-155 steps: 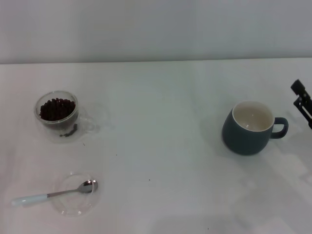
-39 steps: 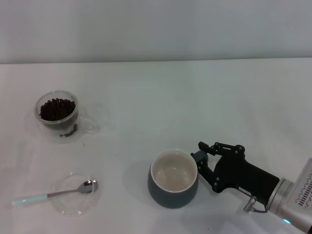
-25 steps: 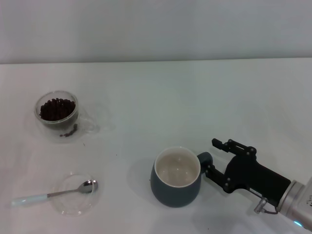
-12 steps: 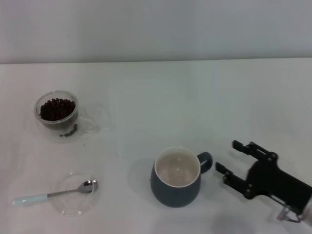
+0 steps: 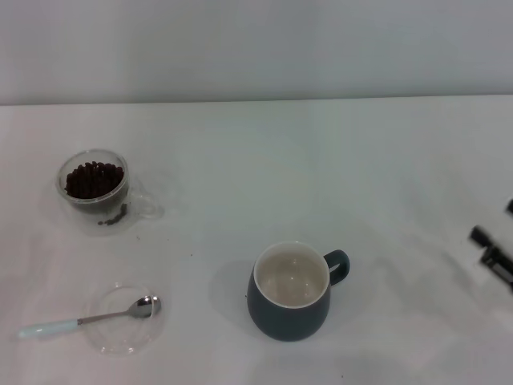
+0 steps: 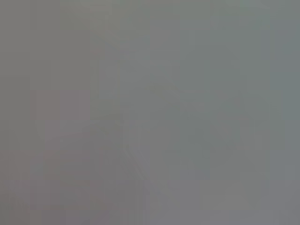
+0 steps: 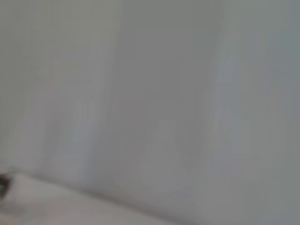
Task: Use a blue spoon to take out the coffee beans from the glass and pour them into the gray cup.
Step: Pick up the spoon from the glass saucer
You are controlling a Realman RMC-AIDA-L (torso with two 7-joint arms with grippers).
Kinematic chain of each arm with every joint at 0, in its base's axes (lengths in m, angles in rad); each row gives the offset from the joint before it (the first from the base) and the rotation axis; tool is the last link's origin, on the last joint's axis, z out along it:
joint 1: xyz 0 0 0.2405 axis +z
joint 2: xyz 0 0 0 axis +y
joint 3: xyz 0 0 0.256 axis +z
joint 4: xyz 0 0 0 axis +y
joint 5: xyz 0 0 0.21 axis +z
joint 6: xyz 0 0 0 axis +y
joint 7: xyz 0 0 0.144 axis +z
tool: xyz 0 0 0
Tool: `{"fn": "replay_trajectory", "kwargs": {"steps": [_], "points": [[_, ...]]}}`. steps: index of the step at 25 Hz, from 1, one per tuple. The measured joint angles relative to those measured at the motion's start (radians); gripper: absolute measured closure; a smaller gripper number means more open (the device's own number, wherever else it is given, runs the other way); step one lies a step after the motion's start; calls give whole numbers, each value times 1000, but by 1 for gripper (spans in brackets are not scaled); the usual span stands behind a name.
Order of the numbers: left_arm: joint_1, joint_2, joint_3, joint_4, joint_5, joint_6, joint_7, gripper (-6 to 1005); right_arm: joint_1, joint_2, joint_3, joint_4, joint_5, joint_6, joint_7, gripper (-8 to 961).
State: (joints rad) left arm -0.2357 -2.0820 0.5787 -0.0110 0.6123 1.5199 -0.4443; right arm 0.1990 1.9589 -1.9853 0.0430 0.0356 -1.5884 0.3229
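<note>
The gray cup (image 5: 288, 295) stands upright at the near middle of the table, its cream inside empty and its handle pointing right. The glass (image 5: 94, 184), filled with coffee beans (image 5: 94, 178), stands at the far left, with a few loose beans (image 5: 113, 215) beside its base. The blue spoon (image 5: 80, 321) lies at the near left with its metal bowl on a flat clear saucer (image 5: 127, 319). My right gripper (image 5: 495, 224) shows only at the right edge, open and empty, well clear of the cup. My left gripper is out of view.
The white table (image 5: 256, 168) runs back to a pale wall. The left wrist view shows only plain grey surface; the right also shows the table's edge and a dark thing at the left.
My right gripper brought the gray cup from the right side to the near middle, let go of its handle and has drawn back to the right edge.
</note>
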Motion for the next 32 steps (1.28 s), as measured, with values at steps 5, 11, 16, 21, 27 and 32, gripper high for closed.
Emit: {"fn": "replay_trajectory", "kwargs": {"steps": [5,11,16,21,27,32], "points": [[37,1,3,-16,71,67,-208,109,8,-29,128,-1,0,-15,-22,247],[95,-1,76,-18,166,144,-527,109,74,-66,221,-7,1,-14,-16,247],[101,0,181,-54,169,142,-757,108,147,-90,226,-7,10,-1,-2,248],[100,3,252,-69,170,129,-938,108,193,-101,235,-7,13,39,-3,248],[99,-1,284,-113,178,124,-1022,108,212,-110,237,-29,15,89,-15,249],[104,-2,289,-161,179,116,-1034,108,213,-115,245,-35,25,109,-27,249]]}}
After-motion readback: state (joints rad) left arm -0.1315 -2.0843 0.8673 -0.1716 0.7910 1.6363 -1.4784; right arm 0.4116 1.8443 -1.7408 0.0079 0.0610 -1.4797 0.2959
